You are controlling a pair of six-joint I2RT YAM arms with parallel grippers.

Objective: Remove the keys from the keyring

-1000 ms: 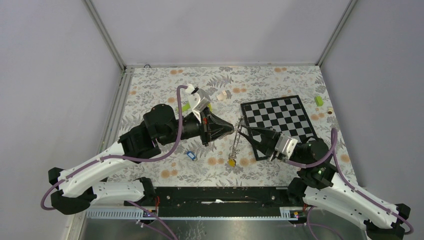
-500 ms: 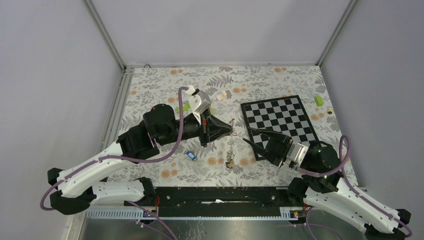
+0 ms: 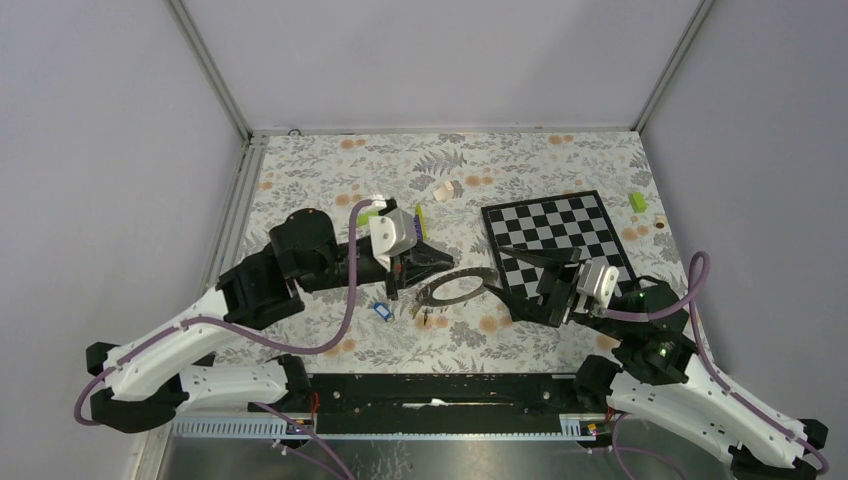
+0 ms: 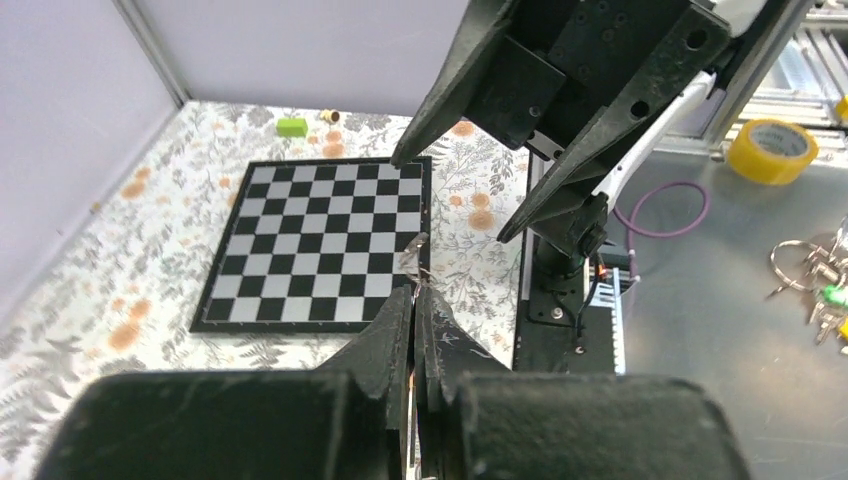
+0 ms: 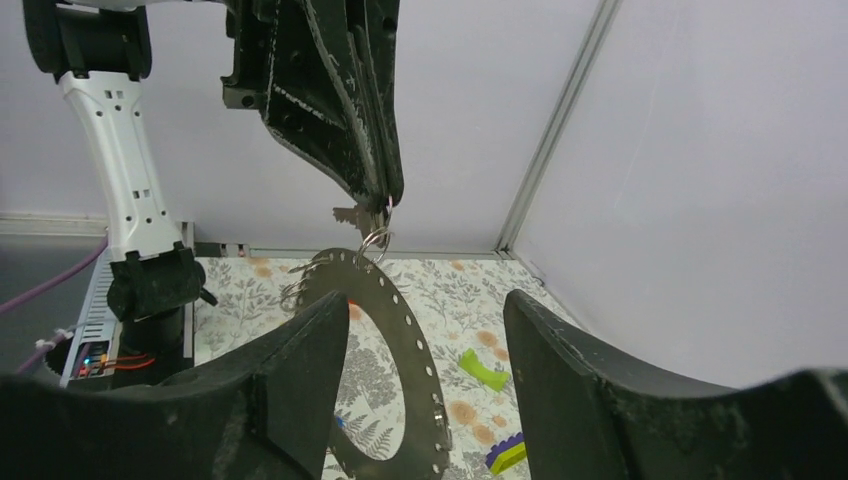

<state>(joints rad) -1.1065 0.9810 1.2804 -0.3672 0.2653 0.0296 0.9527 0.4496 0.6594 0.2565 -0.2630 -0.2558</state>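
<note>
Left gripper (image 3: 438,262) clamped shut on small ring (image 5: 377,238) linking keyring (image 5: 412,340), which hangs mid-table. Right gripper (image 3: 497,270) jaws apart, empty, at hoop's 3 o'clock. Blue key (image 3: 380,311) lying at its 8 o'clock.

In the right wrist view, the fingers (image 5: 290,380) of the right gripper (image 5: 428,305) and the bottom edge are cutting off the lower arc of the keyring (image 5: 412,345). From above, we are seeing the keys (image 3: 425,312) too small to count, perhaps two. The left gripper (image 4: 414,292) is hiding the hoop from its own camera.
</note>
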